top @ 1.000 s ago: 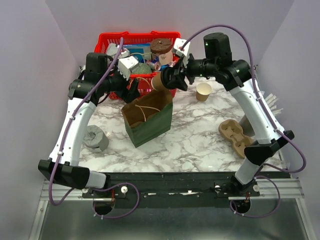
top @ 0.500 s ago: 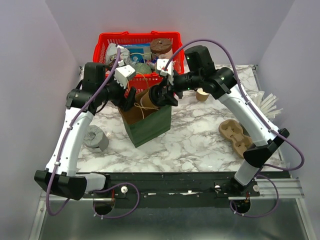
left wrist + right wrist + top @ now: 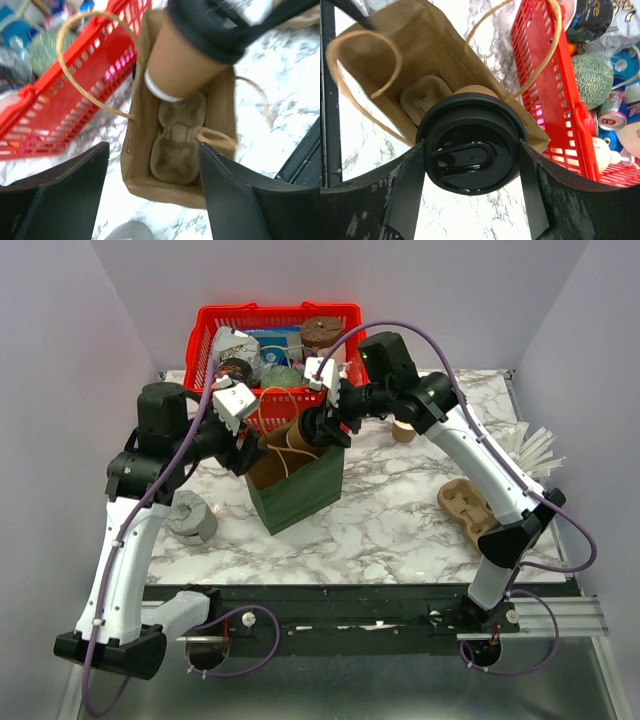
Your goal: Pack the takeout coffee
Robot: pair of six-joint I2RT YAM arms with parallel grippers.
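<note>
The takeout coffee (image 3: pixel 297 436) is a tan kraft cup with a black lid (image 3: pixel 470 150) and a white rim on its far end (image 3: pixel 159 90). My right gripper (image 3: pixel 322 428) is shut on its lid end (image 3: pixel 470 160) and holds it tilted, base first, in the mouth of the paper bag (image 3: pixel 300 490). A pulp carrier (image 3: pixel 177 145) lies in the bag's bottom, also in the right wrist view (image 3: pixel 422 102). My left gripper (image 3: pixel 245 445) is open, its fingers straddling the bag's near end (image 3: pixel 152 147).
A red basket (image 3: pixel 270 320) of groceries stands behind the bag, with a brown-lidded cup (image 3: pixel 322 335) in it. An open tan cup (image 3: pixel 404 430) stands behind my right arm. A second pulp carrier (image 3: pixel 470 510) lies at the right and a grey roll (image 3: pixel 190 518) at the left.
My right gripper has carried the cup left from beside the basket and down into the bag's mouth. My left arm has drawn back to the left along the bag's edge.
</note>
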